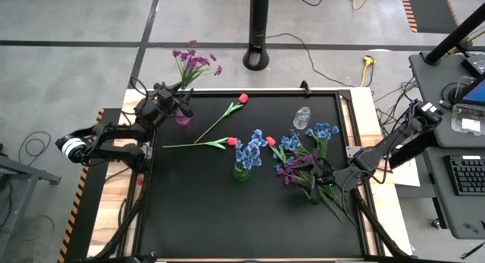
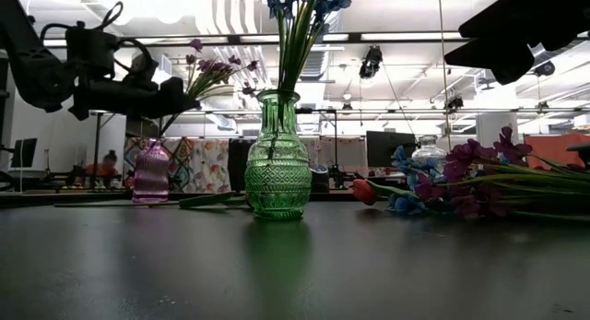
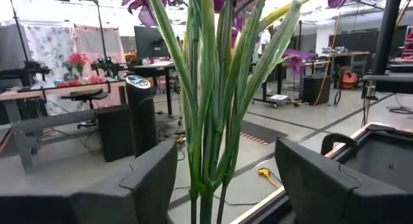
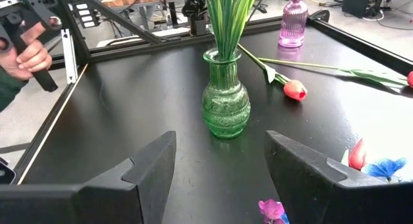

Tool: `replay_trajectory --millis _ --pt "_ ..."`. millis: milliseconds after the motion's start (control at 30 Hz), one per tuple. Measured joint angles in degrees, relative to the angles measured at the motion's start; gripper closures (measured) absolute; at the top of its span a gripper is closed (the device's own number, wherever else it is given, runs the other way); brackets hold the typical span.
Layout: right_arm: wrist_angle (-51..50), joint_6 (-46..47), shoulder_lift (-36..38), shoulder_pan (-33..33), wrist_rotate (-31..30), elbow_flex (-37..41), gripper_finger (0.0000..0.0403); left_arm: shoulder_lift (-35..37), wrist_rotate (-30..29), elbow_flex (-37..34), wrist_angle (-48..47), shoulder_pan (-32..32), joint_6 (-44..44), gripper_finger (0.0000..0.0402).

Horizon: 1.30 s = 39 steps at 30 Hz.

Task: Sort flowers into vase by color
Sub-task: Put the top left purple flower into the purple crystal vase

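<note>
2 arms flank the bench (image 1: 189, 217). Left jaws (image 3: 226, 179) stand open around upright purple stems (image 3: 210, 121) seated in the pink vase (image 2: 151, 172). Right jaws (image 4: 219, 162) are open and empty over the loose flower pile (image 1: 303, 163), the nearer arm; its stems lie flat, running roughly toward the right jaws

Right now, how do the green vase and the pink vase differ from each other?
The green vase holds blue flowers; the pink vase holds purple flowers. The green vase stands mid-table; the pink vase stands near the far left corner, by the left gripper. In the low view the green vase looks bigger. Both are upright, ribbed glass.
</note>
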<state>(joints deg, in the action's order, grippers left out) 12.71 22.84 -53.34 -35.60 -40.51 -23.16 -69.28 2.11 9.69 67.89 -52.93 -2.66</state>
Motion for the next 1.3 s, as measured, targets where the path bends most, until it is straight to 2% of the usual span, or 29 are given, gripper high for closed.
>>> replay_trajectory --millis 167,533,733,1067,1300 --pt "0.0 -0.1 0.0 0.0 0.0 0.0 0.0177 0.0 -1.1 0.0 -0.3 0.0 0.1 0.0192" --pt "0.0 -0.1 0.0 0.0 0.0 0.0 0.0177 0.0 -1.7 0.0 -1.7 0.0 0.2 0.0312" --pt "0.0 -0.1 0.0 0.0 0.0 0.0 0.0177 0.0 -1.7 0.0 -1.6 0.0 0.6 0.0358" --pt "0.0 0.1 0.0 0.0 0.0 0.0 0.0177 0.0 -1.6 -0.1 -0.2 0.0 0.4 0.0388" --pt "0.0 0.1 0.0 0.0 0.0 0.0 0.0177 0.0 -1.1 -2.9 6.2 0.0 0.4 0.0393"
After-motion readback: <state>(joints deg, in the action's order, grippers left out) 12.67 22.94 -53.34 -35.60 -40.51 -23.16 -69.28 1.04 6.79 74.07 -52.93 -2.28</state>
